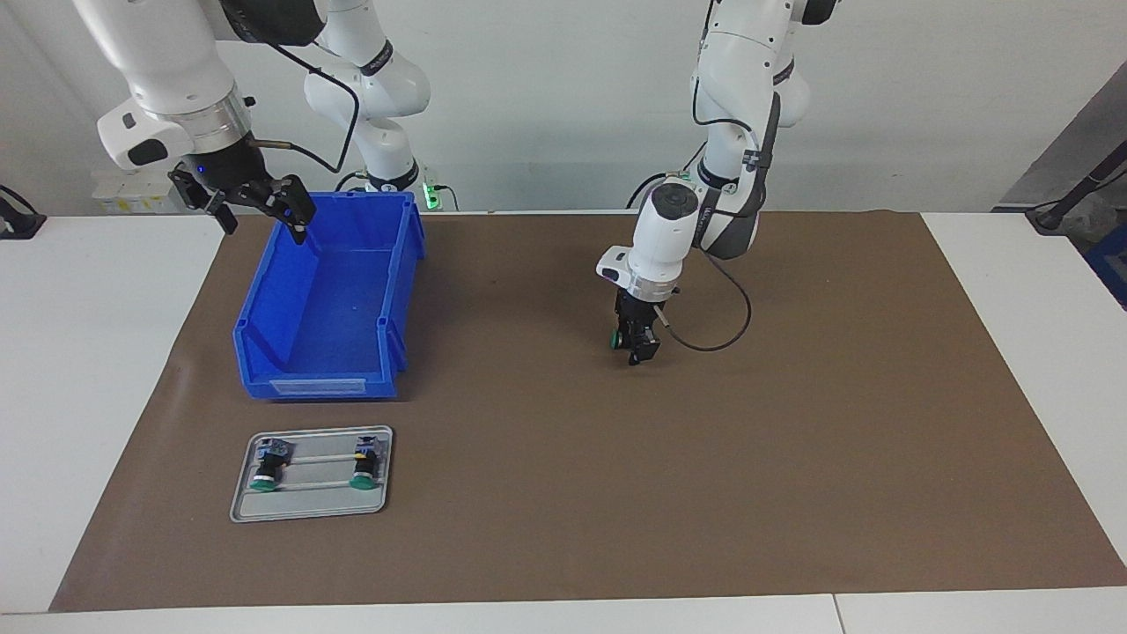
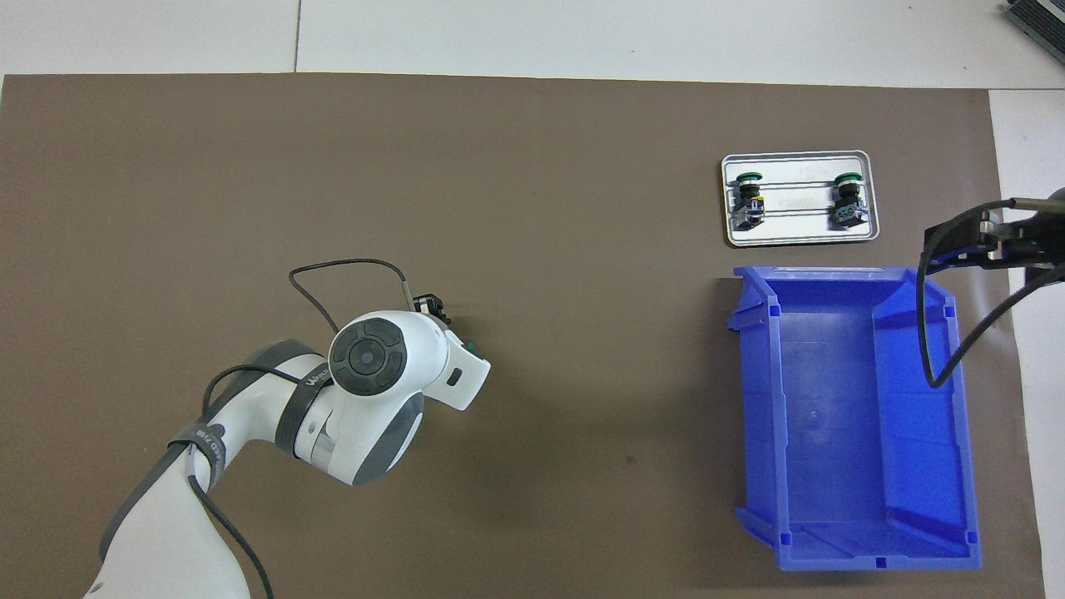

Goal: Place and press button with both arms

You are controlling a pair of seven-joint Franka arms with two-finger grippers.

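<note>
In the facing view my left gripper (image 1: 636, 345) points straight down at the middle of the brown mat (image 1: 792, 458). It is part open at the button (image 1: 615, 337), whose green cap sticks out sideways toward the right arm's end, just above the mat. In the overhead view the left wrist hides the gripper, and only a sliver of the green cap (image 2: 471, 343) shows. My right gripper (image 1: 260, 210) hangs open and holds nothing, over the end of the blue bin (image 1: 330, 384) nearest the tray.
A small metal tray (image 1: 310, 504) lies on the mat, farther from the robots than the bin. It holds two green-capped buttons (image 1: 267, 467), one with a yellow mark (image 1: 364, 461). The blue bin (image 2: 840, 399) holds nothing. White table borders the mat.
</note>
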